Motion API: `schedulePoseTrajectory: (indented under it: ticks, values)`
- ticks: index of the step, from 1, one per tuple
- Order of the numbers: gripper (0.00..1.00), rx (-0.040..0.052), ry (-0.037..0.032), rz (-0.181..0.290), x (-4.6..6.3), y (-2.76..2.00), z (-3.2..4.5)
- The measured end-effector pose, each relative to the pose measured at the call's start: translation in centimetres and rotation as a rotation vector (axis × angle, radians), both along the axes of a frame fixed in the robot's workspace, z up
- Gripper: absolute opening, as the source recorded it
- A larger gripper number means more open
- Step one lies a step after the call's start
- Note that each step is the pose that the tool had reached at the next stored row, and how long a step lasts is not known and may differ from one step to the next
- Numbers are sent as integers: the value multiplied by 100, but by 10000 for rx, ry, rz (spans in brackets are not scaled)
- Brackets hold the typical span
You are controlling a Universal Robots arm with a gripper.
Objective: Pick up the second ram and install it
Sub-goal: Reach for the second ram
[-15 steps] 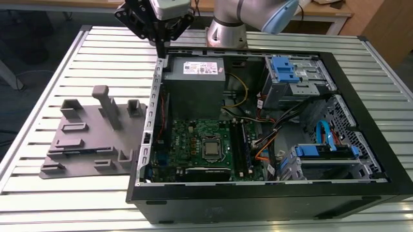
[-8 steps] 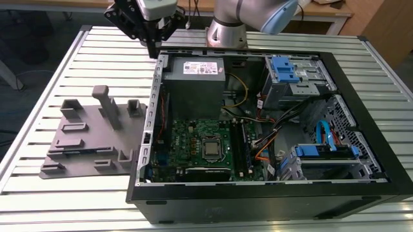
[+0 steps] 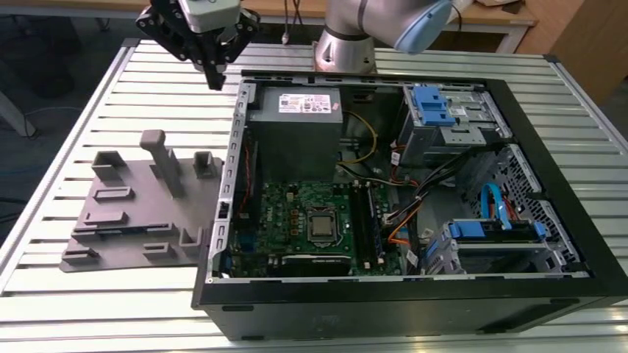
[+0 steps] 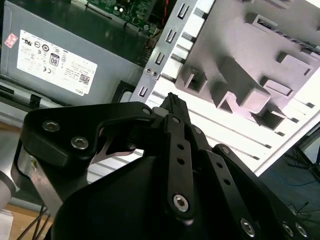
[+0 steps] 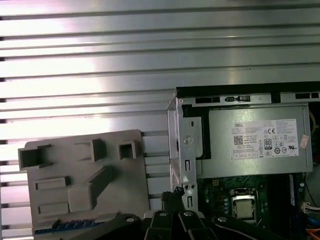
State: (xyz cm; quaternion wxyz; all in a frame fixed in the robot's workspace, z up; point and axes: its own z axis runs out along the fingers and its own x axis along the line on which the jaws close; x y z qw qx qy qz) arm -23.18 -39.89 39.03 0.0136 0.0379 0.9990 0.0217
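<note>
Claw (image 4: 172,102) is right up front in the second wrist view, fingers pinched shut on nothing, hanging over the worktop (image 4: 227,131) just outside the PC case (image 4: 161,57). First wrist view: the bluish strip on the grey fixture (image 5: 85,165) beside the case is, I think, the second ram (image 5: 70,225). Exterior view: claw sits above the case's outer corner.

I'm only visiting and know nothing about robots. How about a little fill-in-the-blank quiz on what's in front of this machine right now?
1. The computer case lies on a slatted metal ____.
2. The gripper hangs near the case's far corner on the exterior view's ____ side.
3. The circuit board inside the case is coloured ____.
4. The plastic tray beside the case is coloured ____.
Missing words: table; left; green; grey.
</note>
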Motion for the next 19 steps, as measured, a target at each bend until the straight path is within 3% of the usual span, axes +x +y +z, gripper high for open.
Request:
schedulePoseTrajectory:
  ticks: [19]
  values:
    - [7, 0, 1, 0, -352, 0, -13]
